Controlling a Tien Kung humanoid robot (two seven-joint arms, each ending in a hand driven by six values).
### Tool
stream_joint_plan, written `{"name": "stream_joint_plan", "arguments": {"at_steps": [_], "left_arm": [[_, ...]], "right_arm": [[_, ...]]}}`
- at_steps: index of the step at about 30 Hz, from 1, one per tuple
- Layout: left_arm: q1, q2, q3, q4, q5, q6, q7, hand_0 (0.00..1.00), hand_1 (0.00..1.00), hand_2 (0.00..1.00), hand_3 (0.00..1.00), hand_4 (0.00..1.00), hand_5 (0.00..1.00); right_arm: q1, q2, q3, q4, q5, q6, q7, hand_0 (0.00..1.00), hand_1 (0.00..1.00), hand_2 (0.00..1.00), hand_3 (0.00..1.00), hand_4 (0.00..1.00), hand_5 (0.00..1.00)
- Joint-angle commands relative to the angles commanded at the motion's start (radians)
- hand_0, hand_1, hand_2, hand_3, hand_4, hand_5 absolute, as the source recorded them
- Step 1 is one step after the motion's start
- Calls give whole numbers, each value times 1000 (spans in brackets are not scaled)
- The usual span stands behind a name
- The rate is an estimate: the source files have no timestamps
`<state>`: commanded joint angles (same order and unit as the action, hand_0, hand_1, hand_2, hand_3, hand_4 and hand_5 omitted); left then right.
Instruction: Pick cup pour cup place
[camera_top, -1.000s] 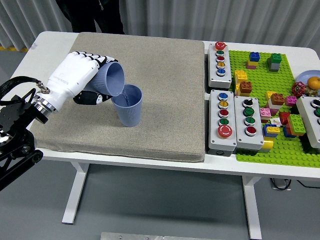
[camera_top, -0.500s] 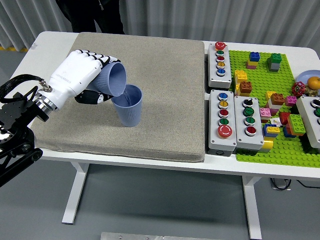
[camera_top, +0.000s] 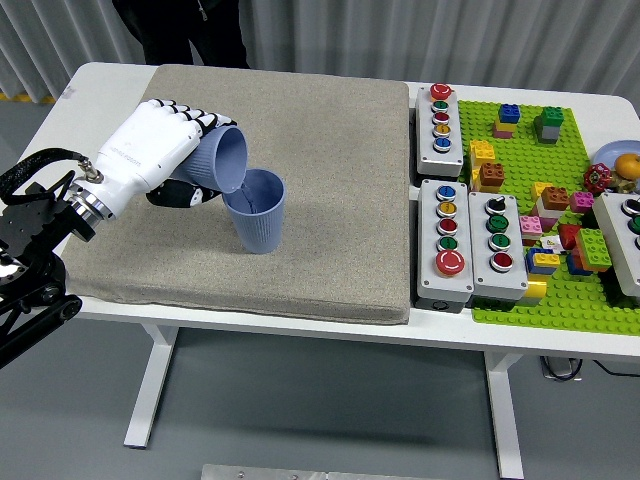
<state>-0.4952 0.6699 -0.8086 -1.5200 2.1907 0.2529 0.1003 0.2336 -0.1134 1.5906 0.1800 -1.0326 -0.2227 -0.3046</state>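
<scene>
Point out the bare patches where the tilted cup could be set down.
The grey mat is bare between the upright cup and the button boxes, and along its far edge. The green baseplate is crowded with bricks. The left hand holds the tilted cup.

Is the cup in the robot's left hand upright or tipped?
Tipped. The held cup lies nearly sideways in the left hand, its mouth over the rim of the standing cup.
</scene>
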Motion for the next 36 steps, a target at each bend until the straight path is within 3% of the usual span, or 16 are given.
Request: {"name": "stream_joint_plan", "arguments": {"at_steps": [9, 22, 36], "left_arm": [[-15, 11, 11, -1, 1, -2, 2, 504, 551, 650, 560, 759, 218], [-70, 55, 42, -11, 8, -14, 6, 506, 550, 648, 560, 754, 217], [-86, 59, 56, -16, 12, -14, 9, 506, 551, 648, 558, 751, 215]], "right_arm": [[1, 0, 1, 0, 0, 1, 0, 706, 633, 582, 569, 2, 61], [9, -2, -1, 0, 9, -1, 3, 706, 633, 583, 568, 2, 58], [12, -2, -1, 0, 10, -3, 2, 706, 633, 582, 568, 2, 61]]}}
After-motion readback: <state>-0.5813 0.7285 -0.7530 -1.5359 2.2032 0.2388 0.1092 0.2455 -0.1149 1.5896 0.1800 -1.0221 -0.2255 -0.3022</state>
